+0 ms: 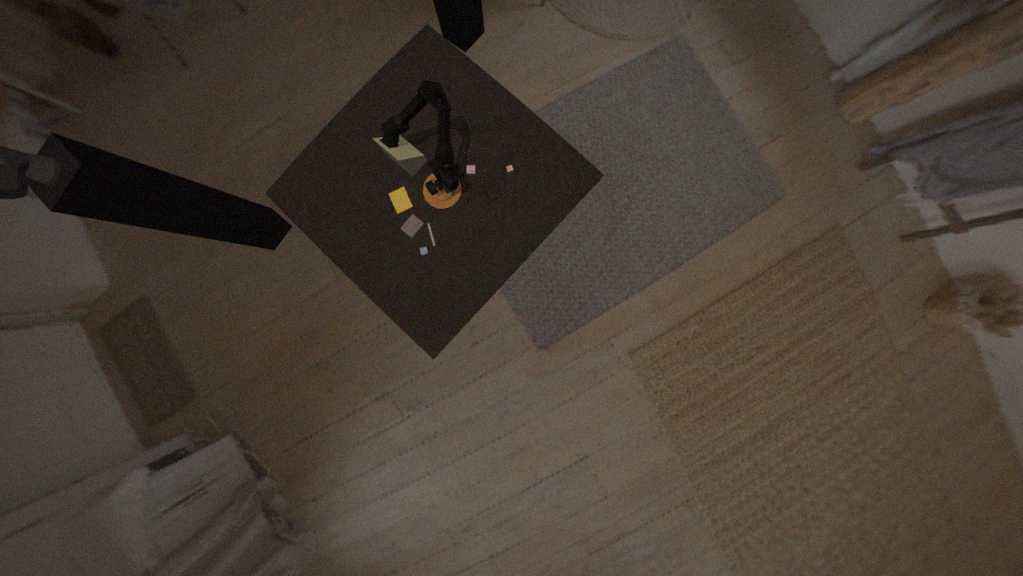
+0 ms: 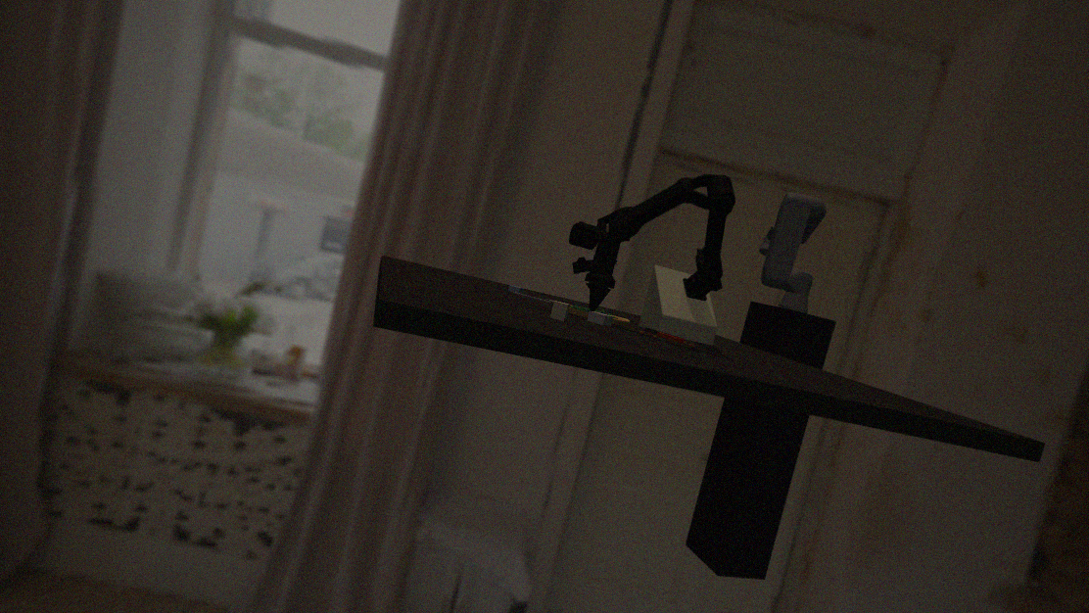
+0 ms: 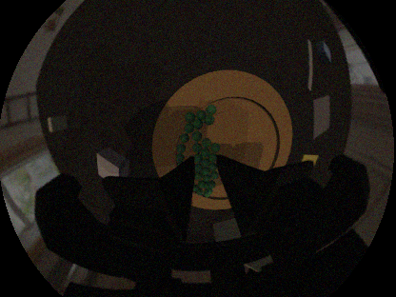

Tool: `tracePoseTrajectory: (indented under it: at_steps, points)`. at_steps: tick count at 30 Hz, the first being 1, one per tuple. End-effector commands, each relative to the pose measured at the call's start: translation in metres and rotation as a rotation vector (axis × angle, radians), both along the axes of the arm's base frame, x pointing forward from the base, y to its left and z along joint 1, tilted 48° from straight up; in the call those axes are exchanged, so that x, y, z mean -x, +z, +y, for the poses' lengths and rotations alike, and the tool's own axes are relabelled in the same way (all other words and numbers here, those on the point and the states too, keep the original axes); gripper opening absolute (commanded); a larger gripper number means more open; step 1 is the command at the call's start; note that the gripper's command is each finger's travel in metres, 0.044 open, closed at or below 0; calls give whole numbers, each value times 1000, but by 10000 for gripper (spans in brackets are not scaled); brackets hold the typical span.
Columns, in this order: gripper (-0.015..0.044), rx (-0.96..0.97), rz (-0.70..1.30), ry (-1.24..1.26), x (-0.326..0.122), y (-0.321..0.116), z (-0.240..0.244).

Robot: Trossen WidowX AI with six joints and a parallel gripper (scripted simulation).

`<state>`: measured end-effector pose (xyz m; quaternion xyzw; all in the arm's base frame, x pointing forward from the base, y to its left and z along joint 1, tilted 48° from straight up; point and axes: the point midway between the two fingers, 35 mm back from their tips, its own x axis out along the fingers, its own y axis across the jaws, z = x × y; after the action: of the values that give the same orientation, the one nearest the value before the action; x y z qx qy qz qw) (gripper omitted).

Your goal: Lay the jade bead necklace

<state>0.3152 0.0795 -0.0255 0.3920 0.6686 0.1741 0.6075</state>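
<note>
The round orange-brown bead board (image 1: 446, 198) (image 3: 267, 90) lies on the table under the arm, its dark ring groove partly visible in the wrist view. The jade bead necklace (image 3: 206, 172) is bunched up over the left half of the board, with a loop of beads curving out to the left. My gripper (image 3: 205, 159) (image 2: 593, 307) points down at the board, low over it. Its fingertips stand close on either side of the thick bunch of beads, which fills the narrow gap: it is shut on the necklace. The fingers hide part of the bunch and groove.
A pale sloped block (image 1: 409, 157) (image 2: 685, 305) stands beside the board. Small pale blocks (image 1: 470, 169) (image 1: 510, 168), a yellow square (image 1: 400, 200), a greyish square (image 1: 411, 225), a pale stick (image 1: 431, 235) and a small blue block (image 1: 423, 250) lie around it.
</note>
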Motion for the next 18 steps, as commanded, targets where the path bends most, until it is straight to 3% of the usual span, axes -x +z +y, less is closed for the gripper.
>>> tracePoseTrajectory:
  at_steps: [1,18]
  points:
    - [0,0,-1,0,0,0,0]
    - [0,-4,10,-4,-1,1,-7]
